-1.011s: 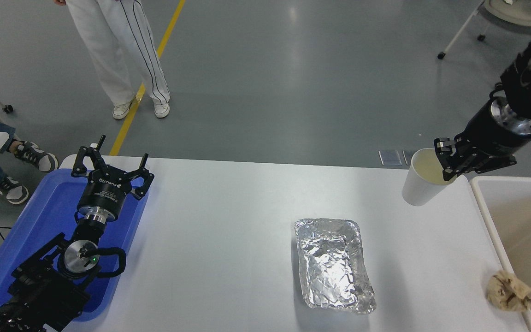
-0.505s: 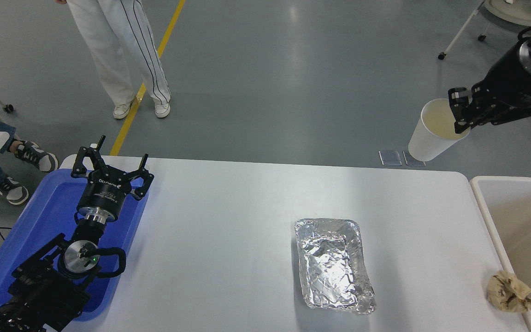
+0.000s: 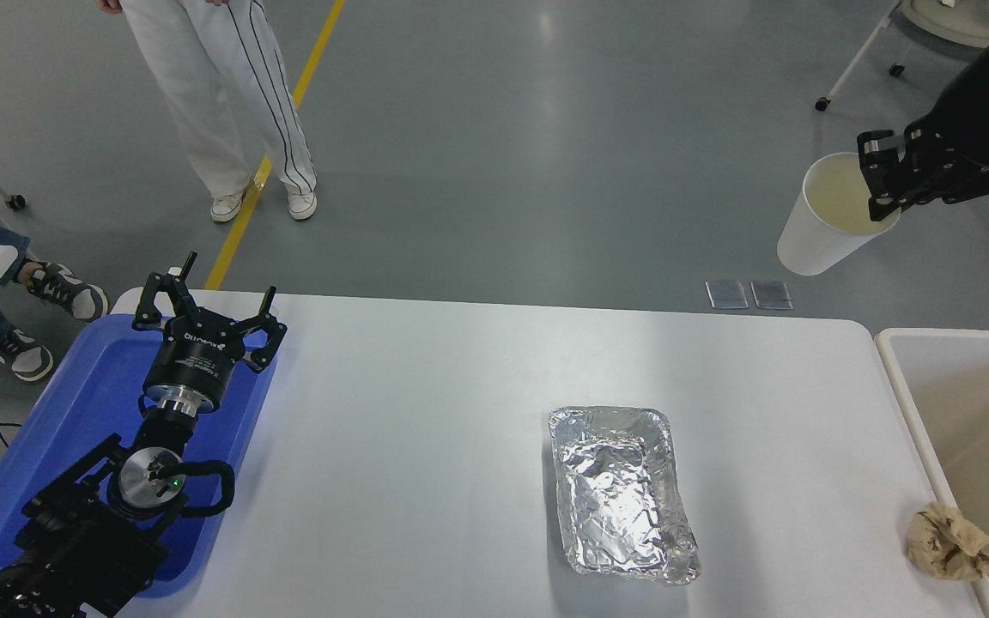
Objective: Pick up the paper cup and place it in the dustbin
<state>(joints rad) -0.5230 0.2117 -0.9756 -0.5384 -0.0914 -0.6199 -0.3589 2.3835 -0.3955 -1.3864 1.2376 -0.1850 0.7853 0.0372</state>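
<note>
My right gripper (image 3: 882, 182) is shut on the rim of the paper cup (image 3: 825, 225), a plain white tapered cup with a pale yellowish inside. It holds the cup tilted, high in the air beyond the table's far right corner. The dustbin (image 3: 894, 378), cream-white with a beige inside, stands at the table's right edge, below and nearer than the cup. My left gripper (image 3: 207, 305) is open and parked over the blue tray at the lower left.
A crinkled foil tray (image 3: 619, 489) lies on the white table right of centre. A crumpled brown paper ball (image 3: 945, 541) sits at the dustbin's near rim. A blue tray (image 3: 74, 412) is at the left. A person's legs (image 3: 228, 103) stand at the far left.
My right gripper has moved the paper cup, already held in the air, from above the table's far right corner and carried it higher and to the right. The left arm has not moved.
</note>
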